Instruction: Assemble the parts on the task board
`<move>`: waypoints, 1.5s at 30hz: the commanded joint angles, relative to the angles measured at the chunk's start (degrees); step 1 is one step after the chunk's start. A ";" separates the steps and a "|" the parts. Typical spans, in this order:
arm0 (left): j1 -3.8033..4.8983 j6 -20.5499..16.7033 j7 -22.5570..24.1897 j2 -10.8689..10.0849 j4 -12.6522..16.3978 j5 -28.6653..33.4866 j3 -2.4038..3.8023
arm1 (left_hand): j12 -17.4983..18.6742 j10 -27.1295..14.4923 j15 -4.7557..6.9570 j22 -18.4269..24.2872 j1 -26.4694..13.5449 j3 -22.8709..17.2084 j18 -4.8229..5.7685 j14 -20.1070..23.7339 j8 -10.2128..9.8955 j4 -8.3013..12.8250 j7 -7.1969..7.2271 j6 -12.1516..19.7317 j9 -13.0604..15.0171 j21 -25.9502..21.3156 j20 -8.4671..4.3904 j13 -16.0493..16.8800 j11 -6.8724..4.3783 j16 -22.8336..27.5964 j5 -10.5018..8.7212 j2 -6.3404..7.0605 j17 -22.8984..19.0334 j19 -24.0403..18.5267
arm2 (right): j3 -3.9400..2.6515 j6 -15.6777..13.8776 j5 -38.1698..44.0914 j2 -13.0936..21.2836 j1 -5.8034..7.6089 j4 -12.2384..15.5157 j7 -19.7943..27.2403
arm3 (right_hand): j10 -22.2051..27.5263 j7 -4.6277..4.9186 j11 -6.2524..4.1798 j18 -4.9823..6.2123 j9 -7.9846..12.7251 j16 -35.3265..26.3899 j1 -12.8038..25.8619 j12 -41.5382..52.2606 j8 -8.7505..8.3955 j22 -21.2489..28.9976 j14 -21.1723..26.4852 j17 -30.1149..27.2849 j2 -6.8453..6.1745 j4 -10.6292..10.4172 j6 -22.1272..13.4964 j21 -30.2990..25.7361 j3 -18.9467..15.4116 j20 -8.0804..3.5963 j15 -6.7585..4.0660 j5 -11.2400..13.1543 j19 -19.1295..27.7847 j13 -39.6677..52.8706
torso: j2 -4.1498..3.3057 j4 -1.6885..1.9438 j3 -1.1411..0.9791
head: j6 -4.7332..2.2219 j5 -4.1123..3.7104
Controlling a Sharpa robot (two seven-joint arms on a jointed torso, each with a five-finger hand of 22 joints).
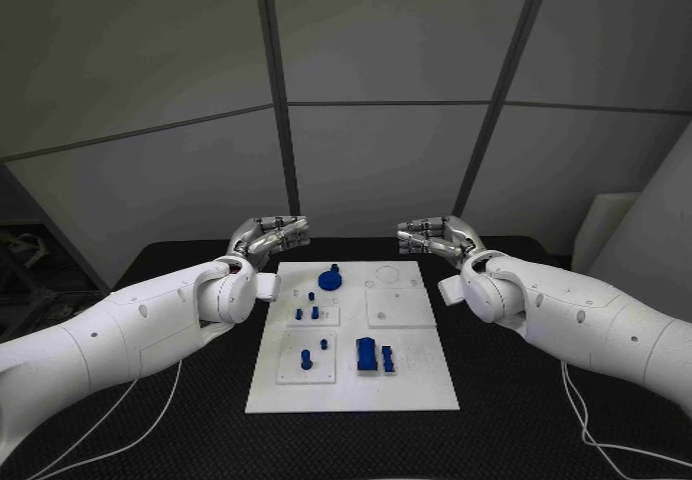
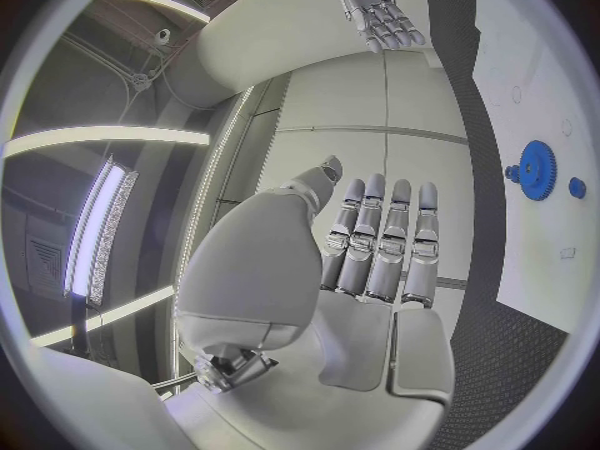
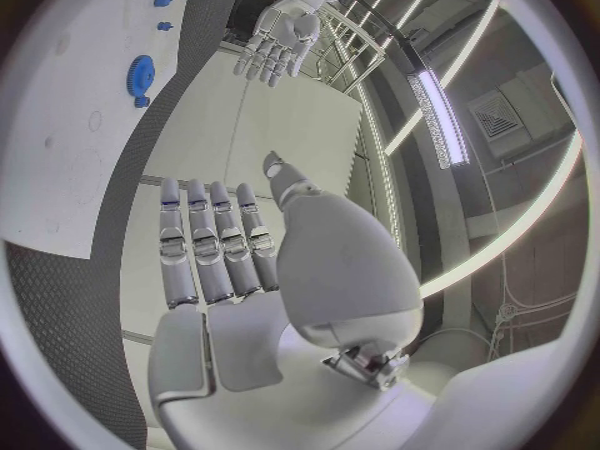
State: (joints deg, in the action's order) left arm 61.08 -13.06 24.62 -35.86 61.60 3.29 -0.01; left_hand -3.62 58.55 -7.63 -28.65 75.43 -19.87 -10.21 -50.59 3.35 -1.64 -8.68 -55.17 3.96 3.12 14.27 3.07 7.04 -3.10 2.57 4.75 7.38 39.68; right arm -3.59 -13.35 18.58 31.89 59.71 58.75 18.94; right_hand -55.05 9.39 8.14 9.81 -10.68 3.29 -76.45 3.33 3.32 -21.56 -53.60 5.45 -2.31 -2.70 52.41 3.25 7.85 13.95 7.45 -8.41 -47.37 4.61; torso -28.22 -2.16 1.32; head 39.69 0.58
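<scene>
Several small blue parts sit on the white task board (image 1: 353,395), which lies flat in the middle of the black surface (image 1: 173,430). A blue gear (image 1: 332,279) rests near the board's far edge, on its left half; in the left wrist view the same gear (image 2: 536,169) lies on the board with a smaller round blue piece (image 2: 576,186) just beside it. Closer to the robot, a cluster of short blue pegs (image 1: 309,310) occupies a raised square plate on the left half, and nearer still two more blue pieces (image 1: 309,357) sit on another square plate, with a taller blue block (image 1: 369,355) and a narrow blue piece (image 1: 388,359) just to their right. Beyond the board's far corners, both arms reach forward above the surface. The left robot hand (image 1: 271,237) holds nothing, its fingers (image 2: 375,240) stretched out straight and side by side, well apart from every part. The right robot hand (image 1: 437,236) is likewise empty, its fingers (image 3: 213,240) extended flat and parallel, clear of the board.
</scene>
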 commanded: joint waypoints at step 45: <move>-0.92 -31.06 5.17 -8.83 28.35 -3.29 0.01 | 3.62 -52.00 7.63 28.65 -66.93 19.87 5.26 44.94 -3.35 1.64 8.68 49.02 -3.96 -3.12 -14.27 -3.07 -7.04 3.10 -2.57 -4.75 -7.38 -35.04 | 3.59 -30.77 -18.58 12.80 0.46 31.20 10.85 | 48.75 -9.39 -8.14 -9.81 10.68 -3.29 67.79 -3.33 -3.32 21.56 47.49 -5.45 2.31 2.70 -46.50 -3.25 -7.85 -13.95 -7.45 8.41 41.92 -4.61 | -2.96 2.16 -1.32 | -5.31 -0.58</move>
State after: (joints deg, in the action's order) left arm 60.07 -43.38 28.54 -44.68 89.84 0.85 -0.05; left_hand -0.34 8.81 0.08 -2.33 11.54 -0.94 -7.07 -7.75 0.28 0.01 0.00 -8.37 0.05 0.37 0.14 0.05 0.02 -0.34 0.19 -0.03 0.09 6.29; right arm 0.03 -43.30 0.29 44.68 60.03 89.81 28.63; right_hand -8.54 -0.07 0.10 1.27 -0.13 0.28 -11.69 0.21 0.23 -0.72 -8.16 0.06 0.00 -0.07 8.03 0.39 0.35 0.11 0.00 -0.29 -7.40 0.08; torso -31.18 0.00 0.00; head 34.38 -0.01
